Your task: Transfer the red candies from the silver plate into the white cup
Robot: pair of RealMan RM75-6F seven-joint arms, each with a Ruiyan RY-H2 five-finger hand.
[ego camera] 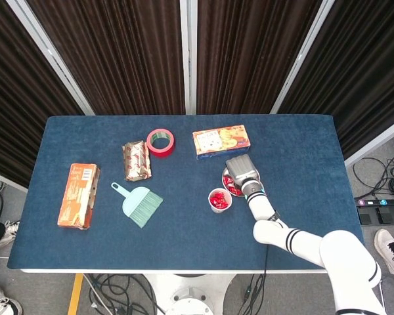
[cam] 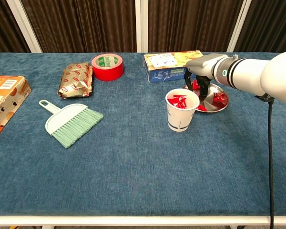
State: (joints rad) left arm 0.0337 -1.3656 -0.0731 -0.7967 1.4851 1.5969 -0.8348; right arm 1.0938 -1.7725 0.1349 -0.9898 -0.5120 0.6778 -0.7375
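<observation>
We see the right hand point(cam: 199, 71) low over the round silver metal plate point(cam: 219, 107), fingers point(cam: 189, 85) pointing down and drawn close around a small red wrapped candy point(cam: 195, 85); it looks pinched betw. the two fingers, just above the plate's back-left part. In the head view the hand point(ego camera: 241, 173) covers most of the plate, so the grasp is not visible there. The left hand is not in either view.

More red candies point(cam: 219, 98) lie on the plate's right side, and others point(cam: 177, 100) already fill the white paper cup point(cam: 181, 116), which stands just left of the plate, nearly touching its rim.

Behind the plate, close to its back edge, lies a flat snack box w/ orange print point(cam: 170, 65). Front and right of the cup the blue cloth table point(cam: 148, 167) is bare. On the left half: red tape roll point(cam: 107, 67), brown foil snack pack point(cam: 76, 79), pale green hand brush point(cam: 71, 121), orange carton point(cam: 3, 104) at the left edge.

Dark curtains w/ white frame strips point(ego camera: 188, 52) hang behind the table; cables point(ego camera: 389, 172) lie on the grey floor at right.
</observation>
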